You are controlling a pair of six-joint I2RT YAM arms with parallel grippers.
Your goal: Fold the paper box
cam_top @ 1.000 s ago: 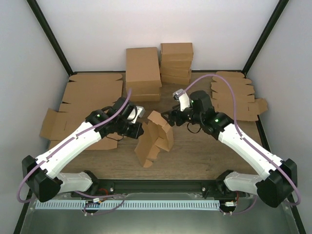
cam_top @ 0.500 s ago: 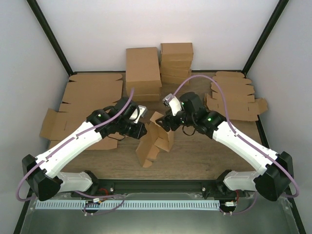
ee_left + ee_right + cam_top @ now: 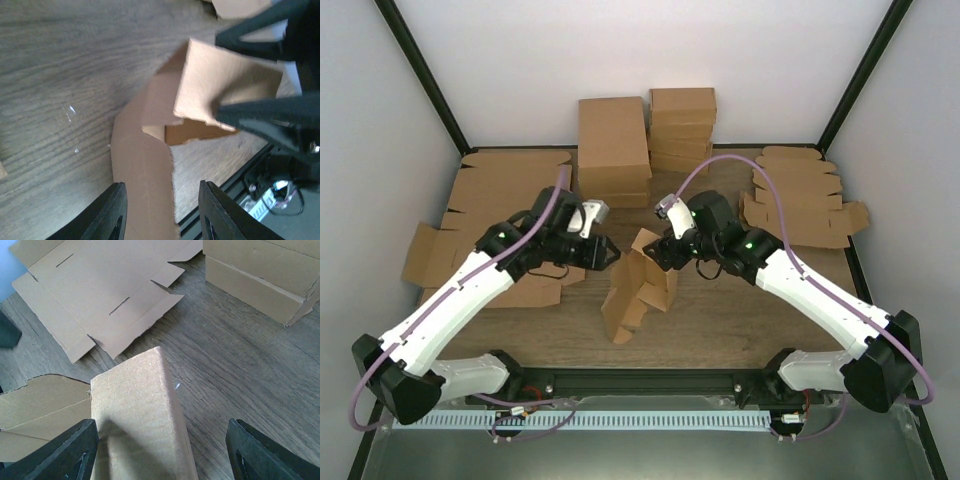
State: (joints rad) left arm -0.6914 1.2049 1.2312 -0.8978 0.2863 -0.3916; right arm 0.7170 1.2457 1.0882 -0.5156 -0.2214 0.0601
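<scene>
We risk toppling the paper box [image 3: 638, 285]: left hand [image 3: 608, 255] spread clear, right hand [image 3: 658, 252] spread astride its flap.

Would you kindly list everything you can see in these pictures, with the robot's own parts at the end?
Paper box: one, brown, half-folded, standing mid-table between the hands.
Left pile of flat sheets: one pile, brown, on the left side of the table.
Right pile of flat sheets: one pile, brown, on the right side of the table.
Stack of large boxes: one, brown, back centre.
Stack of smaller boxes: one, brown, just right of the large stack.
Table: one, grey-brown wood grain, under everything.
Left arm: one, white and black, reaching in from the near left.
Right arm: one, white and black, reaching in from the near right.
Left hand: one, black, open beside the box.
Right hand: one, black, open astride the box's top.
</scene>
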